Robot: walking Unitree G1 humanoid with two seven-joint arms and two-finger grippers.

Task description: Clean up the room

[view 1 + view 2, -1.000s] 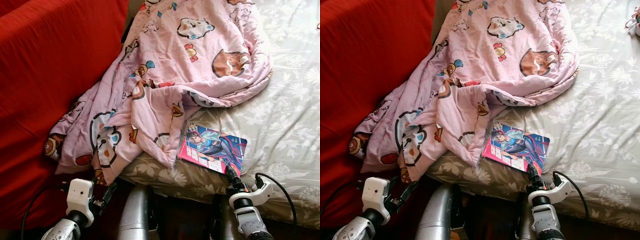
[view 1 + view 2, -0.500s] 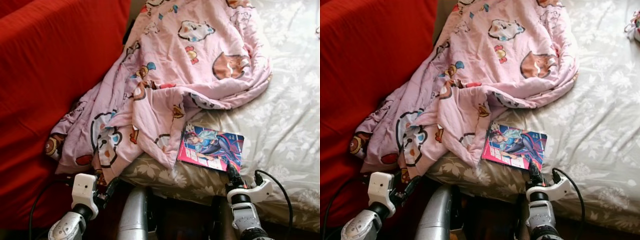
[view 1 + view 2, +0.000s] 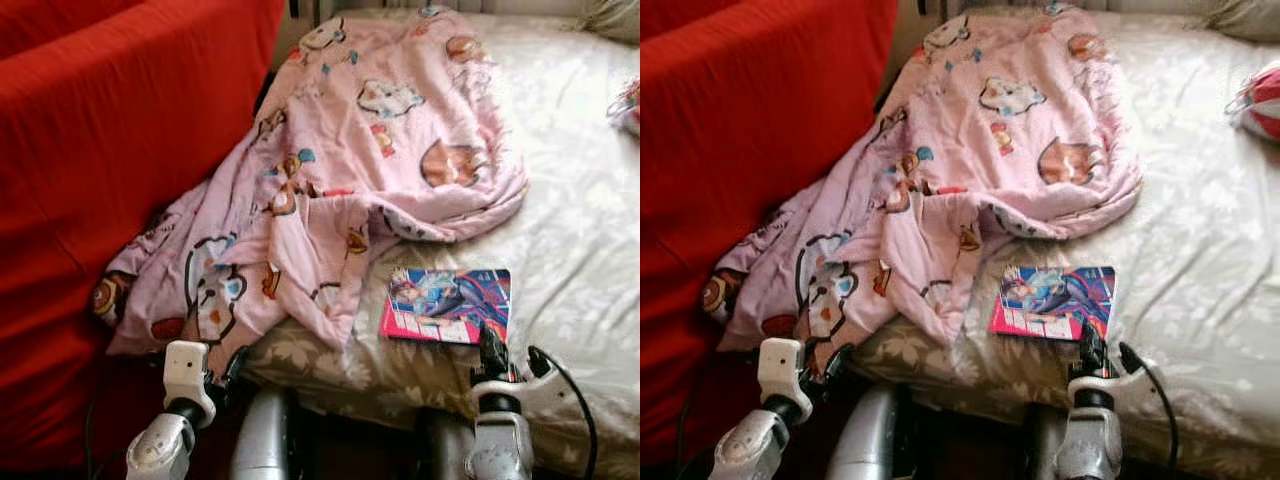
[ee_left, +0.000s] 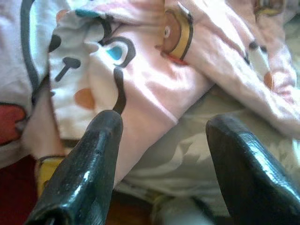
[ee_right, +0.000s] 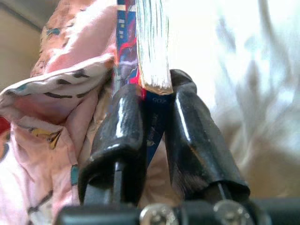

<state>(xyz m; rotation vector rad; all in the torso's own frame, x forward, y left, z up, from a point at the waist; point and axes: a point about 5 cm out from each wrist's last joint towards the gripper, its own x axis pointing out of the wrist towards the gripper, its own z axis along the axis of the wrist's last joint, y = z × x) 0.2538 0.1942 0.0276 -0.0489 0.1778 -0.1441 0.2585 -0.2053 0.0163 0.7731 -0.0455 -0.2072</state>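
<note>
Your right gripper [image 3: 490,345] sits at lower right of the head view, fingers clamped on the near edge of the comic book [image 3: 447,305] — the wrist view shows its pages pinched between both pads. The book is held just above the floral bedsheet [image 3: 570,250], close to the mattress's front edge, its left side just beside the pink cartoon blanket [image 3: 340,180]. Your left gripper [image 4: 161,159] hangs at lower left with fingers spread wide, holding nothing, before the blanket's drooping hem. The red sofa [image 3: 100,150] bounds the upper left — open sheet lies right of the book.
</note>
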